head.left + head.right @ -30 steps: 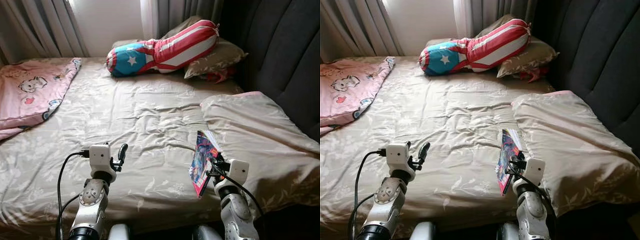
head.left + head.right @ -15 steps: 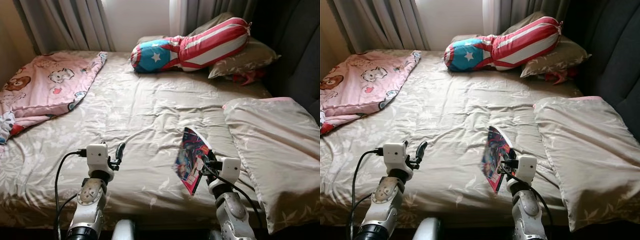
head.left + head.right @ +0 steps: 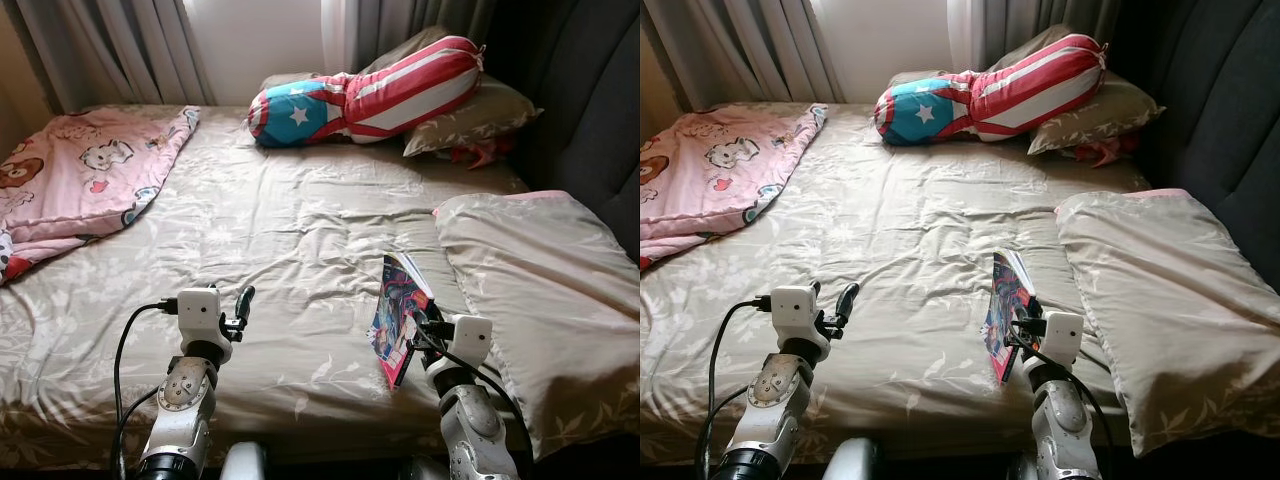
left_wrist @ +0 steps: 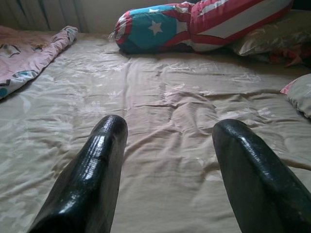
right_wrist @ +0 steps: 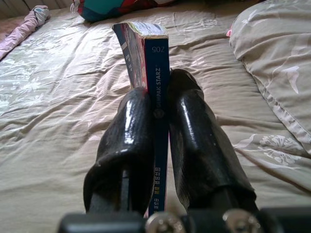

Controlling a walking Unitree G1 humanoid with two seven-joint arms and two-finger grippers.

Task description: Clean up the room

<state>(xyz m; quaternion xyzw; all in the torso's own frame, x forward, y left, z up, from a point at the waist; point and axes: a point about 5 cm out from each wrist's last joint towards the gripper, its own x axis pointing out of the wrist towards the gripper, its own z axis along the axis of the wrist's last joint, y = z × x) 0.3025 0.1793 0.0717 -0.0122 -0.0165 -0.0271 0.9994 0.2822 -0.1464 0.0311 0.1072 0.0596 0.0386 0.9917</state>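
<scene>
Right gripper clamping upright book, above bed

We found one thin, colourful book held upright on edge above the bed, its dark blue spine pinched between the closed fingers of the right gripper. Its cover showed bright red, blue and pink artwork.

Grey curtains hang behind the bed — a dark padded headboard alongside.
</scene>
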